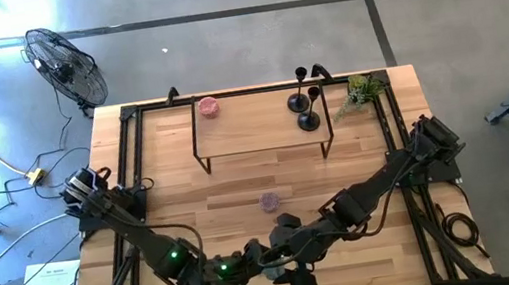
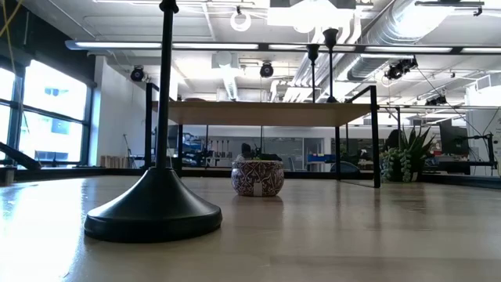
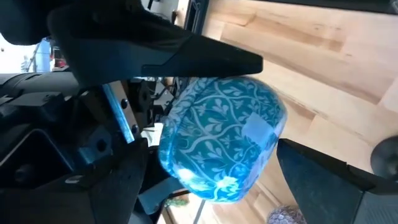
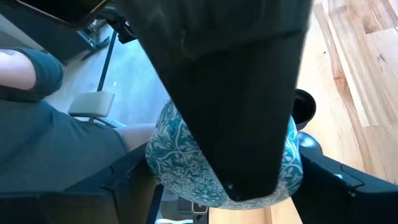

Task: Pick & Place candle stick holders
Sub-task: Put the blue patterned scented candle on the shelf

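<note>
I am holding both arms high over the near edge of the wooden table (image 1: 240,180), their ends meeting at its middle. My left pincer (image 3: 267,102) is clamping a round blue patterned pot (image 3: 217,143), one finger lying over its top and the other against its lower side. My right pincer (image 4: 280,177) is pressing in close on that same pot from the other side; I cannot tell whether it is gripping it. One black candle stick holder (image 2: 156,207) is standing upright on the table near its front edge. The other two candle stick holders (image 1: 304,110) are standing close together at the right end of the raised shelf (image 1: 252,123) at the table's far side. A small purple pot (image 1: 269,201) is sitting on the table between the shelf and my pincers.
</note>
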`<state>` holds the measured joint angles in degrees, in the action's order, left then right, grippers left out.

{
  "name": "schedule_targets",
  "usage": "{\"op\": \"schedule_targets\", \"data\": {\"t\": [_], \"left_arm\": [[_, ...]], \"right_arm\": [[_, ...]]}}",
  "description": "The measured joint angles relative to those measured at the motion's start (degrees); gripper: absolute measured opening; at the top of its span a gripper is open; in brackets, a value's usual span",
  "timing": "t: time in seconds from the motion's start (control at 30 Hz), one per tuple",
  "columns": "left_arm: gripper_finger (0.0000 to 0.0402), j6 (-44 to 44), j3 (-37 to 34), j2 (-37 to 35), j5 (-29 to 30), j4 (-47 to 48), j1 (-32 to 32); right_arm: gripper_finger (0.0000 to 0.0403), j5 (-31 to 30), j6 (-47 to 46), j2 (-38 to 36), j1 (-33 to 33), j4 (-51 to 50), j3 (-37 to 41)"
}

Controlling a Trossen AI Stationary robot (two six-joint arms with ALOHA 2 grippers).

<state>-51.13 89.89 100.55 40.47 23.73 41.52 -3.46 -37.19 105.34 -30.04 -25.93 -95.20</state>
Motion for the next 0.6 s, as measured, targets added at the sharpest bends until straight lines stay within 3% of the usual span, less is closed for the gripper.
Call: {"op": "schedule_targets", "data": {"t": [0.6], "left_arm": [[0.0351,-1.1,0.0,-0.1,-2.6,-0.2,0.0]], "right_arm": [[0.0292,0.0,0.1,0.1,0.0,-0.2,0.1]]}}
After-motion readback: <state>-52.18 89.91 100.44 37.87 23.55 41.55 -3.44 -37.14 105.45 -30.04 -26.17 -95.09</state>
